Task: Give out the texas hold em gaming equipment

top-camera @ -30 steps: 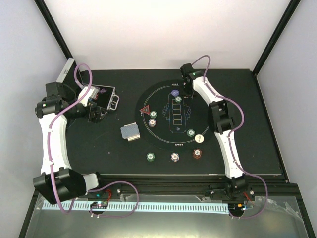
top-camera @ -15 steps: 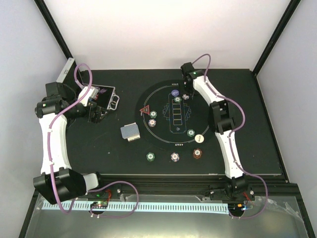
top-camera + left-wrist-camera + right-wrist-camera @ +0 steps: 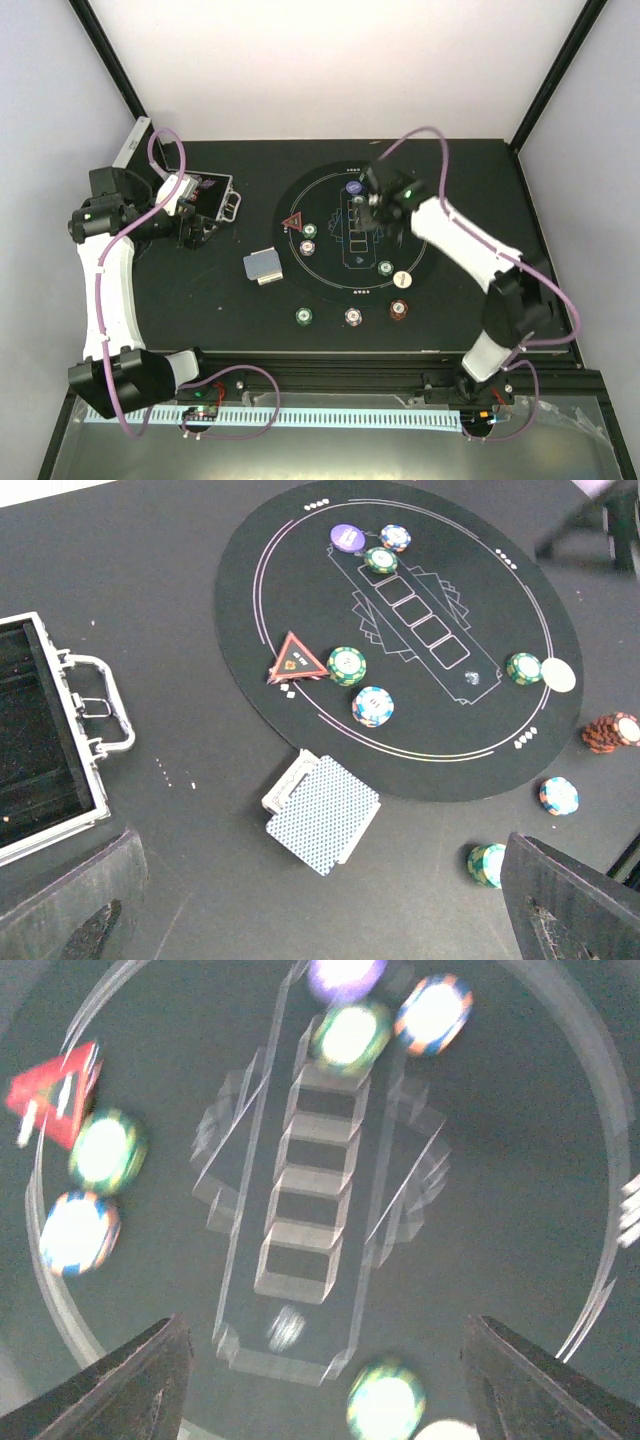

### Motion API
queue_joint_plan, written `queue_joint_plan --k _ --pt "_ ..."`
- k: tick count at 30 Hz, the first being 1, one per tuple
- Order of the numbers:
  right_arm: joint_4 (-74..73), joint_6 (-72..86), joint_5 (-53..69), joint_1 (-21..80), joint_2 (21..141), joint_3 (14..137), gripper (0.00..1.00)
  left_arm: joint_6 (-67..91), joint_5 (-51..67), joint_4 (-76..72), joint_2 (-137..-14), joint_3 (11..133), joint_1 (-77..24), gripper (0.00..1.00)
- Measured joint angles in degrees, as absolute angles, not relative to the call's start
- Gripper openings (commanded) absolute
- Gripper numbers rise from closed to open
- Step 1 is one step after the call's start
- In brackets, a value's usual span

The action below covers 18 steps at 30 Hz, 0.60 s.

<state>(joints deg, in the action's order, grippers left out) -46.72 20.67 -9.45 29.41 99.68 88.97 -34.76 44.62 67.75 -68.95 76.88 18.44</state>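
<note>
Spread over the round black mat (image 3: 480,590) and the counter (image 3: 180,580) beside it. At the far end of the mat's printed row of boxes, close together: purple disc (image 3: 347,537), green chip (image 3: 380,560), white-and-blue chip (image 3: 395,538). By the left rim: red triangle marker (image 3: 297,660), flat, apex toward the left, base toward the mat's middle, its small dark mark unreadable. Two more chips just beside it. Near the right rim: white disc (image 3: 559,674). Off the mat, near side: brown-red stack (image 3: 612,731).

Deck of cards (image 3: 322,815) backs up, just outside the near-left rim, skewed to the counter's edges, long axis unclear, a few cards slid out toward the silver case (image 3: 60,730).

Left claw (image 3: 330,905) wide apart, empty, by the case. Right claw (image 3: 335,1380) apart, nothing between, over the row of boxes.
</note>
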Motion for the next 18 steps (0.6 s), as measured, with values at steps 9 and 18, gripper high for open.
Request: queue_joint_plan --k 9,18 --pt "-42.1 31.6 -9.6 53.7 87.3 59.6 0.89 -35.5 45.8 68.5 -67.5 76.4 18.4 0.99" --pt "-38.1 39.6 -7.5 62.0 88.7 52.4 0.89 -35.6 46.5 69.1 -65.4 76.0 18.4 0.99"
